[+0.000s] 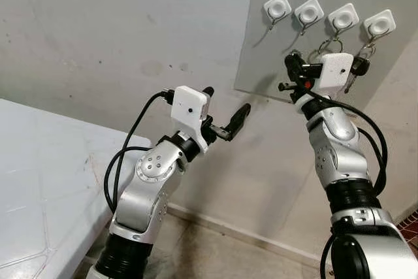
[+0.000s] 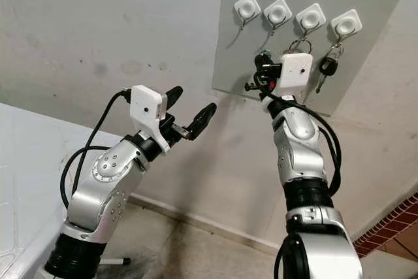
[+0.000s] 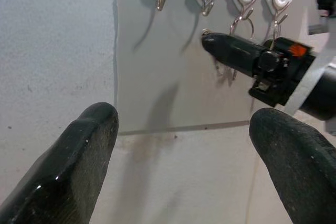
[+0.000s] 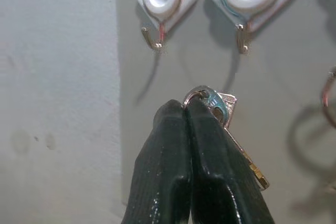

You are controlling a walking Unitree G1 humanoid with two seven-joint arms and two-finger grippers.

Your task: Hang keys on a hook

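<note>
Right gripper [image 4: 186,109]: jaws clamped on the key [image 4: 223,109], ring [image 4: 193,96] poking past the tips, just below the two left hooks [image 4: 157,38].
Left gripper [image 1: 224,110]: jaws apart, idle, left of the grey board [image 1: 261,37].
Risk: small ring, small hook; slight misalignment means a miss, or a drop on release.
Right wrist view: ring just below the hooks, hidden from the head views.
Head views: two right hooks already carrying keys [image 1: 359,65].

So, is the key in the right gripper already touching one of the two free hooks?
Apart. In the right wrist view the right gripper holds the key below the hooks, with bare grey board plainly between them.
</note>
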